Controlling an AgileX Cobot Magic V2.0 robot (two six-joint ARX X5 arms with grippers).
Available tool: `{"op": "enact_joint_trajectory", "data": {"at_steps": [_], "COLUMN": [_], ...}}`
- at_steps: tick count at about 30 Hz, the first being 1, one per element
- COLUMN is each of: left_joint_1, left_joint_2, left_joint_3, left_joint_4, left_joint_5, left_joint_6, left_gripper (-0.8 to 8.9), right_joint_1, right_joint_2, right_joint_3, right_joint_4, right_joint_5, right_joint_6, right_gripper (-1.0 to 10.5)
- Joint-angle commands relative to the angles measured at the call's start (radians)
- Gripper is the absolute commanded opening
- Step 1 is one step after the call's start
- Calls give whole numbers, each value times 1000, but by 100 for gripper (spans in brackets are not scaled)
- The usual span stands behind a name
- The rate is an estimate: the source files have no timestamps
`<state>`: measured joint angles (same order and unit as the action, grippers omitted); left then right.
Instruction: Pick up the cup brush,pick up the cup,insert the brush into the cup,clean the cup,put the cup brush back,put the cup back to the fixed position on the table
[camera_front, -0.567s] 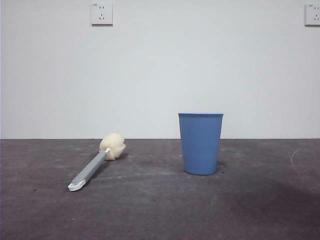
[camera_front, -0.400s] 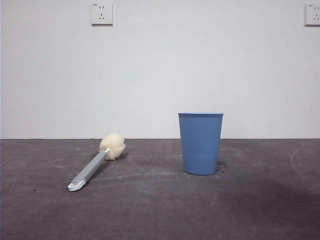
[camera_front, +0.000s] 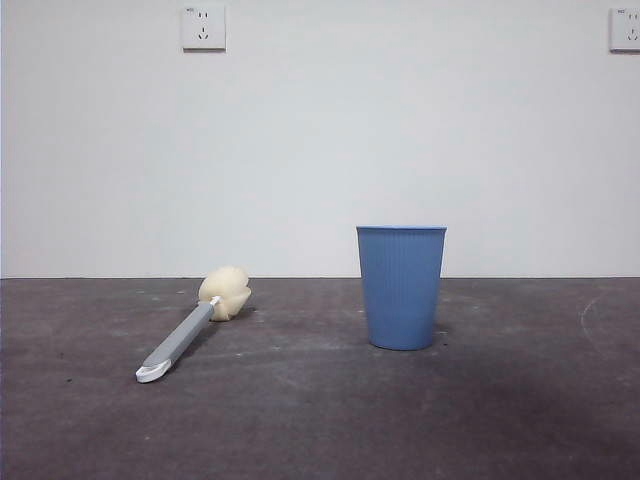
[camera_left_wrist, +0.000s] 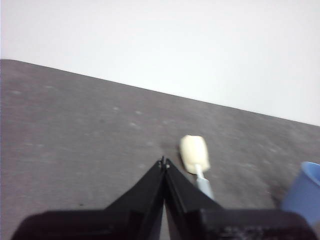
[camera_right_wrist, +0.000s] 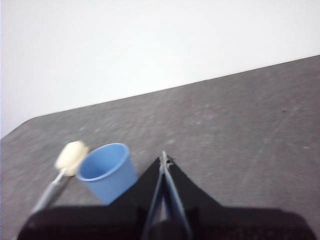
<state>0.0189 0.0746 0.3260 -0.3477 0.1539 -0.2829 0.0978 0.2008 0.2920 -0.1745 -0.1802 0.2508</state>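
The cup brush (camera_front: 190, 328) lies flat on the table (camera_front: 320, 420) at the left, its cream sponge head (camera_front: 226, 292) towards the wall and its white looped tip towards me. The blue cup (camera_front: 401, 287) stands upright right of centre, apart from the brush. No arm shows in the front view. My left gripper (camera_left_wrist: 163, 162) is shut and empty, above the table, with the brush's sponge head (camera_left_wrist: 194, 154) just beyond its tips. My right gripper (camera_right_wrist: 164, 156) is shut and empty, above the table, with the cup (camera_right_wrist: 106, 171) close beside it and the brush (camera_right_wrist: 62, 167) past the cup.
A white wall (camera_front: 320, 140) with two power sockets (camera_front: 203, 27) rises behind the table's back edge. A faint curved scuff (camera_front: 590, 325) marks the table at the right. Bare table lies in front of the brush and the cup.
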Motion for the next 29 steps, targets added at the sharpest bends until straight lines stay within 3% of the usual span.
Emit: {"op": "enact_joint_trajectory", "data": {"at_steps": [1,5,12,17,22,29], "left_joint_1": [2,2,2,2,2,0], "left_joint_2": [51,154,346,454,512,519], "left_joint_3": [80,216,459,591,652,653], "left_joint_4": [-52,-161,-430,-622,-753,-777], "left_joint_5": [54,135,220,221,221,220], "left_joint_6": [-5,25,181,291,385,392], "left_gripper": [-6,-6,-7,-7,-7,-2], "right_joint_1": [1,1,2,2,2,2], "right_joint_2": [77,212,416,517,565,580], "right_joint_3": [88,251,554,704,738,738], "right_joint_4": [-38,-171,-457,-684,-835,-887], "right_joint_5": [-53,-163,-296,-323,-321,-319], "right_joint_6": [-10,-59,-173,-271,-348,-379], "right_gripper": [-11,-11,-11,-11,-11,8]}}
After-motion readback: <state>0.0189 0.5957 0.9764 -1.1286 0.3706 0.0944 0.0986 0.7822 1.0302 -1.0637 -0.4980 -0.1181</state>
